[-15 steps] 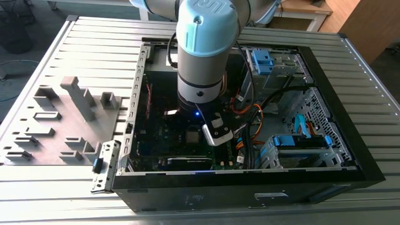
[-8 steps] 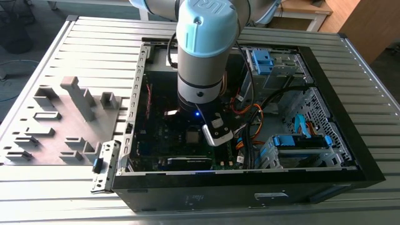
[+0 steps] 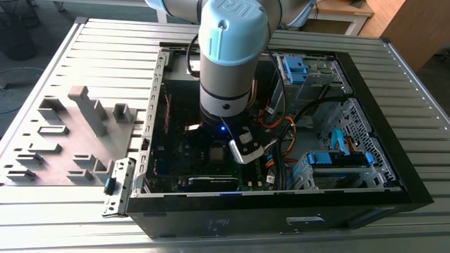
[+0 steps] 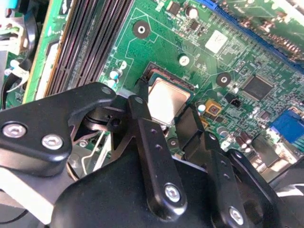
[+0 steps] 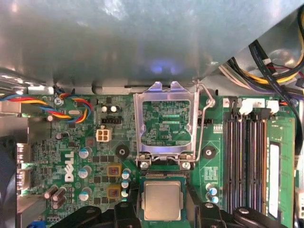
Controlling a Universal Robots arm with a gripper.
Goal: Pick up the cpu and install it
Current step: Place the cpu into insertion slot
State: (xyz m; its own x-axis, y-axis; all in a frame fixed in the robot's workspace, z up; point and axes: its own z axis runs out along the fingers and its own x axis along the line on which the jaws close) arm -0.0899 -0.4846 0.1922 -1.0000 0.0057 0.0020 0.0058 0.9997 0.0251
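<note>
While the cpu (image 5: 163, 199) sits socketed right under the tool (image 4: 163, 109), I see the tool closed, gripping it. Retention plate (image 5: 165, 118) just beyond stands flipped up.

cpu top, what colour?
The cpu is plain silver-grey, no pattern; it shows best in the first wrist view.

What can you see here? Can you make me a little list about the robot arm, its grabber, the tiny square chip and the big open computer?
arm: grey and light-blue robot arm, reaching down into the computer
computer: open black metal computer case, lying on a ribbed grey metal table
board: flat green motherboard
chip: small flat silver-grey square cpu, lying in its socket
socket cover: silver metal frame, flipped up
grabber: black metal gripper, right at the cpu; it grips the cpu
</note>
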